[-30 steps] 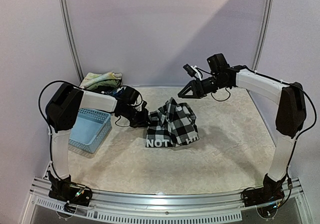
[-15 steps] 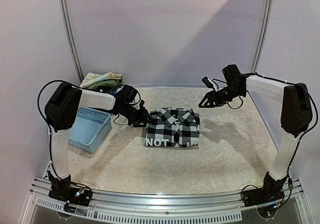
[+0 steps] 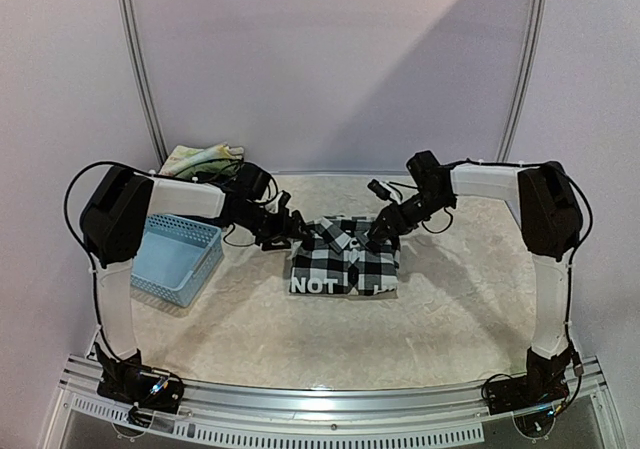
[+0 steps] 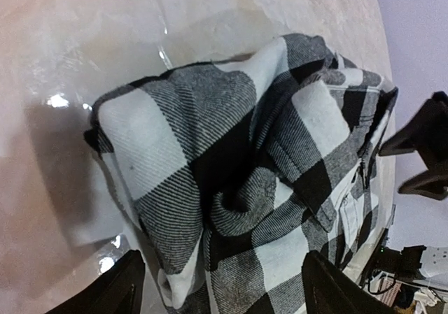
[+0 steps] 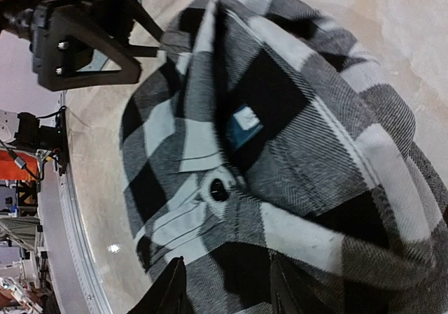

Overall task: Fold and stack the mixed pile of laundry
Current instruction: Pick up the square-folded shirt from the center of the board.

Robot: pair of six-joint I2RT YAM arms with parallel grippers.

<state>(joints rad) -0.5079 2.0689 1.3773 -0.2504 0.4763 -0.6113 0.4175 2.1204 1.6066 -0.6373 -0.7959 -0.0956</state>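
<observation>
Left wrist: left gripper (image 4: 222, 275) wide apart around checked shirt (image 4: 210, 139) near edge

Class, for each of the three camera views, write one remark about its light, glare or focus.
Top external: a slanting boundary of light and shade crosses the back wall. Left wrist: small white glare spots sit on the glossy table beside the checked shirt, whose weave is sharp. Right wrist: the shirt is partly blurred, the room past the table edge blurred.
</observation>
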